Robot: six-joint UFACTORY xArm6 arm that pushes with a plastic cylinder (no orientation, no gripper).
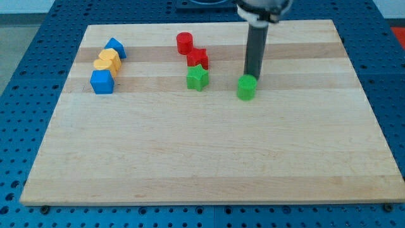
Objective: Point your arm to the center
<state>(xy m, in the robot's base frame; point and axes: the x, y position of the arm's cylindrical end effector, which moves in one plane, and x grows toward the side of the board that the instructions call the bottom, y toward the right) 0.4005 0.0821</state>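
Nothing is being gripped by my tip, which is only the bare lower end of a straight dark rod, without jaws to open or close. It is being held on the wooden board, right behind the green cylinder and just above it in the view; whether the two are touching cannot be told. The board's center, the task's target, is lying below the tip and to its left, as bare wood.

To the view's left of the tip, a green star is being seen, with a red block just above it, its shape unclear, and a red cylinder above that, the three being packed into a short column. Well apart, near the board's upper left, four more blocks are being clustered: a blue block at the top, two yellow blocks under it, and a blue cube at the bottom. A blue perforated table is being seen around the board.
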